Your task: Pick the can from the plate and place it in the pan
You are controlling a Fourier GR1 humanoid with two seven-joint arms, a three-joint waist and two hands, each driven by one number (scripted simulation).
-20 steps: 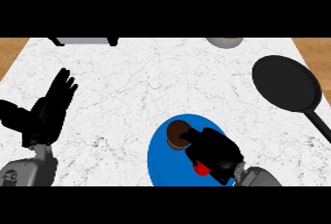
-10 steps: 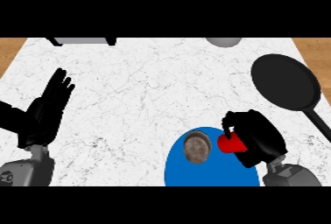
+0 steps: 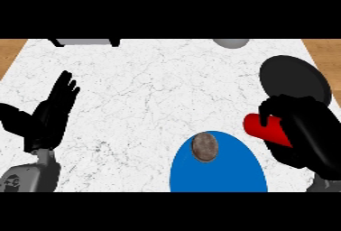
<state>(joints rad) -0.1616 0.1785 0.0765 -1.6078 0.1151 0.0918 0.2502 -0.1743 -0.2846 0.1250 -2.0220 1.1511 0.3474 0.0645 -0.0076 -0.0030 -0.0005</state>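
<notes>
A red can (image 3: pixel 265 129) lies tilted in my right hand (image 3: pixel 313 135), whose fingers and thumb curl round it. Hand and can hang over the counter, right of the blue plate (image 3: pixel 226 176) and just below the black pan (image 3: pixel 293 79) at the upper right. The hand overlaps the pan's lower rim and hides its handle. A round grey-brown object (image 3: pixel 205 147) lies on the plate's upper part. At the left edge my left hand (image 3: pixel 47 119) rests open, fingers up.
A grey bowl (image 3: pixel 232 43) sits at the counter's far edge, and a grey object with dark legs (image 3: pixel 83 42) at the far left. The white marble counter (image 3: pixel 153 90) ends in wood strips at the upper left and right corners.
My right hand has carried the red can off the plate, to the right and up toward the pan. The grey-brown object on the plate is now uncovered. The left hand has not moved.
</notes>
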